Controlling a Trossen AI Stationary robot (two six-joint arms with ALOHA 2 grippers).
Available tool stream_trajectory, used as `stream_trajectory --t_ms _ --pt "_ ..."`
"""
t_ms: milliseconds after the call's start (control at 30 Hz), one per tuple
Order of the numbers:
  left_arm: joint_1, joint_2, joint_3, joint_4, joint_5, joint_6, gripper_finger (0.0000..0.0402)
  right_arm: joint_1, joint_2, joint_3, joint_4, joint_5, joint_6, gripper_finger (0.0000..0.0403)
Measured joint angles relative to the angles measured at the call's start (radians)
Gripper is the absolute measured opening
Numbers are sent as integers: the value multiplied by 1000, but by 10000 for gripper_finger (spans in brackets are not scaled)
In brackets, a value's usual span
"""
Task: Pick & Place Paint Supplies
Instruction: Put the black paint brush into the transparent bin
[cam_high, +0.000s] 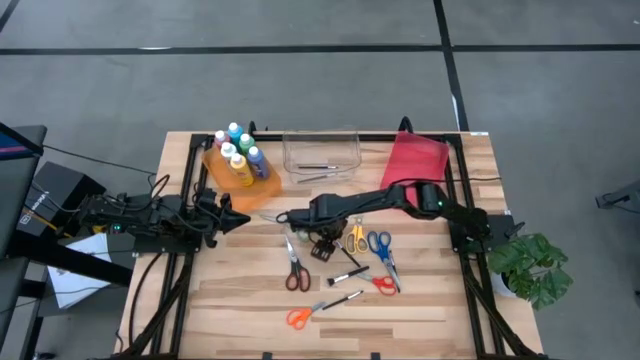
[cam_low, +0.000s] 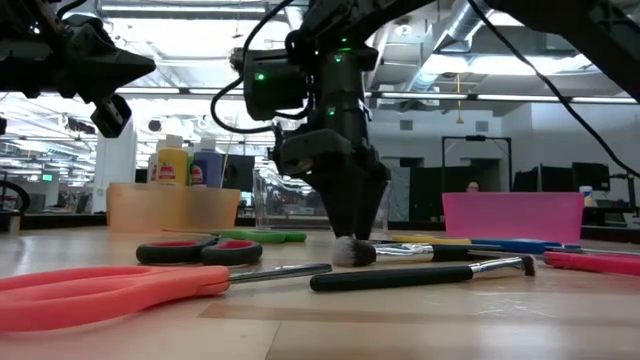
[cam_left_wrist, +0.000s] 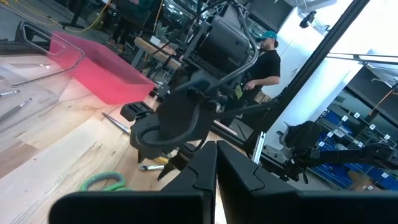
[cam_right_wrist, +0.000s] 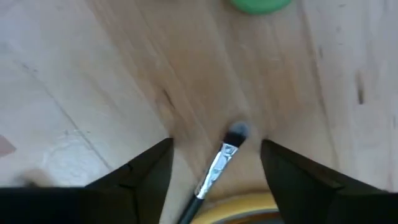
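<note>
- A thin dark paintbrush (cam_right_wrist: 214, 171) lies flat on the wooden table (cam_high: 420, 310), its grey bristle tip between the two spread fingers of the right gripper (cam_right_wrist: 217, 163), which touch neither side of it.
- In the low view, that right gripper (cam_low: 350, 225) points straight down with its fingertips at the table surface, right over the brush tip (cam_low: 352, 252).
- Around this paintbrush lie the other supplies: a second paintbrush (cam_high: 345, 299) nearer the front edge, dark-red-handled scissors (cam_high: 295, 275) and orange scissors (cam_high: 300, 317) to its left, yellow scissors (cam_high: 355, 238), blue scissors (cam_high: 380, 245) and red scissors (cam_high: 385, 285) to its right.
- Green scissor handles (cam_right_wrist: 258, 5) sit just beyond the brush tip.
- Farther back from the paintbrush, the paint bottles (cam_high: 238, 152) stand in the orange bin (cam_high: 262, 185); a clear bin (cam_high: 320, 152) and a red bin (cam_high: 415, 160) stand beside it.
- The left gripper (cam_high: 240, 218) hovers well left of the paintbrush, near the orange bin, fingers pressed together.
- A person (cam_left_wrist: 264, 62) stands beyond the table.
</note>
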Motion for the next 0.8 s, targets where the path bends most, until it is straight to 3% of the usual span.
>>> stream_trajectory --t_ms 400,800 --pt "0 0 0 2 0 0 6 -27 -3 -51 34 -9 -6 17" --pt "0 0 0 2 1 0 6 -27 -58 -62 61 5 -21 3"
